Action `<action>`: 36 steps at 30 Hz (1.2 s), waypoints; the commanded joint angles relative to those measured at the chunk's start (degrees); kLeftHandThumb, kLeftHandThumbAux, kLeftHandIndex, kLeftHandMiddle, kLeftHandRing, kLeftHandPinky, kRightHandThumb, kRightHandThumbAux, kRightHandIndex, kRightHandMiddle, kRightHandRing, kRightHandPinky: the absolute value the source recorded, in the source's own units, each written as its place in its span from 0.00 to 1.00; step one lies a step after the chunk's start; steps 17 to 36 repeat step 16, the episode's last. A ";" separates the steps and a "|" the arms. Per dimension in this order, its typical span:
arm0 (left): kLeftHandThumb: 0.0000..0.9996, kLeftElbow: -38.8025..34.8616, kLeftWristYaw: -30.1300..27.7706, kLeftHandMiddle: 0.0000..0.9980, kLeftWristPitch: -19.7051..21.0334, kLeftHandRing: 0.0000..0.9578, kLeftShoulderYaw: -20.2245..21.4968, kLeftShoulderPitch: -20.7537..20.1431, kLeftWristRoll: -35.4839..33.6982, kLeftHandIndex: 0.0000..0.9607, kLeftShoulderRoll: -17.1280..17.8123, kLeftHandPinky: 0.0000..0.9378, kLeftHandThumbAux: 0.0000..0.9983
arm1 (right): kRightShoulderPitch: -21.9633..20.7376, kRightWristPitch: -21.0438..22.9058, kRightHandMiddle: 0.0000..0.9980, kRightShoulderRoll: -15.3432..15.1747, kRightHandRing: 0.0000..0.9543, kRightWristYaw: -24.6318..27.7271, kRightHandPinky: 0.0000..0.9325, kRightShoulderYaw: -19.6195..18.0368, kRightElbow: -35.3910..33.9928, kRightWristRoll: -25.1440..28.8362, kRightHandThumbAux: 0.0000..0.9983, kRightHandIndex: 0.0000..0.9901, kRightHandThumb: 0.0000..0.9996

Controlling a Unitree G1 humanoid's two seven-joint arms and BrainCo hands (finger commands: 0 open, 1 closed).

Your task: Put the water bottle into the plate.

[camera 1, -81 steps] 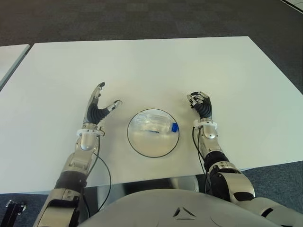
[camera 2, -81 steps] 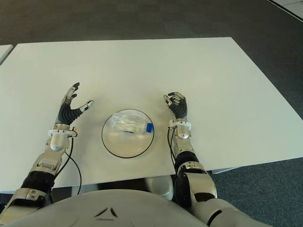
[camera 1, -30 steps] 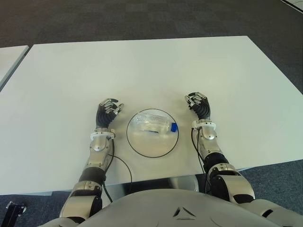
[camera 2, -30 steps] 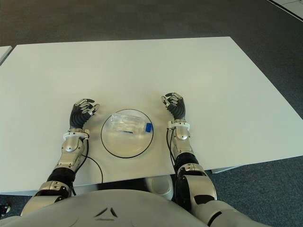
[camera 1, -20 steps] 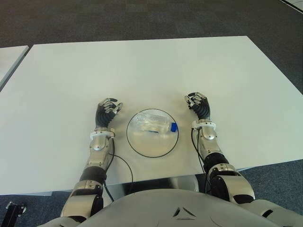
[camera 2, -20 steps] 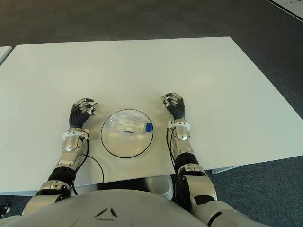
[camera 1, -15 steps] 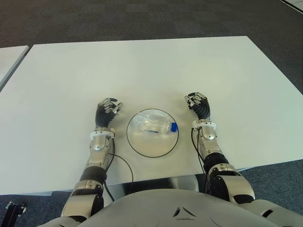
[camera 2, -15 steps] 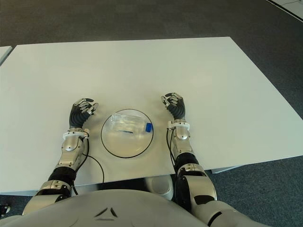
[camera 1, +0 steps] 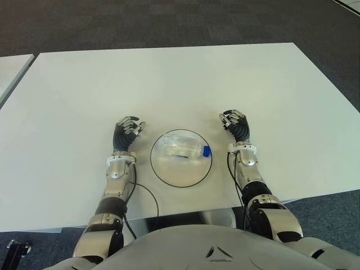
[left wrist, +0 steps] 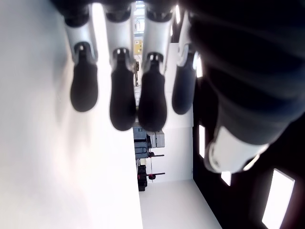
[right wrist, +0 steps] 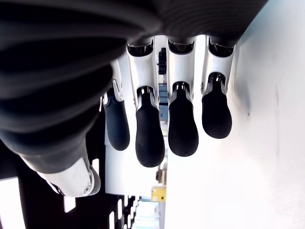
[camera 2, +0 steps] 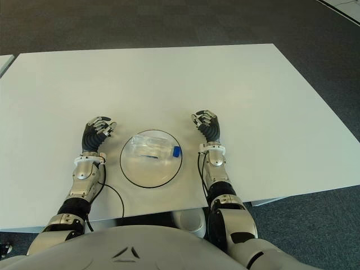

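The water bottle [camera 1: 184, 148] lies on its side inside the plate [camera 1: 163, 172], near the table's [camera 1: 169, 79] front edge; left hand [camera 1: 126, 133] and right hand [camera 1: 235, 125] flank the plate, fingers curled, empty; risk: a hand nudging the plate rolls the bottle out.

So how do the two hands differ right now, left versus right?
The left hand shows left of the plate, the right hand right of it and slightly farther up the table. Both are curled, hold nothing, and flank the water bottle lying in the plate.
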 commanded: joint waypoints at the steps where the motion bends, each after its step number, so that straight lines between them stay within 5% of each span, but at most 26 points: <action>1: 0.71 1.21 -0.80 0.69 1.30 0.71 0.22 1.37 -0.35 0.45 -0.26 0.70 0.72 | 1.06 1.22 0.70 0.46 0.72 0.34 0.73 0.12 0.38 0.36 0.73 0.44 0.71; 36: 0.70 2.34 -1.85 0.70 0.90 0.72 1.67 1.25 -0.56 0.45 0.88 0.71 0.72 | 0.84 1.48 0.69 1.18 0.72 2.56 0.73 -0.35 1.48 1.71 0.73 0.44 0.71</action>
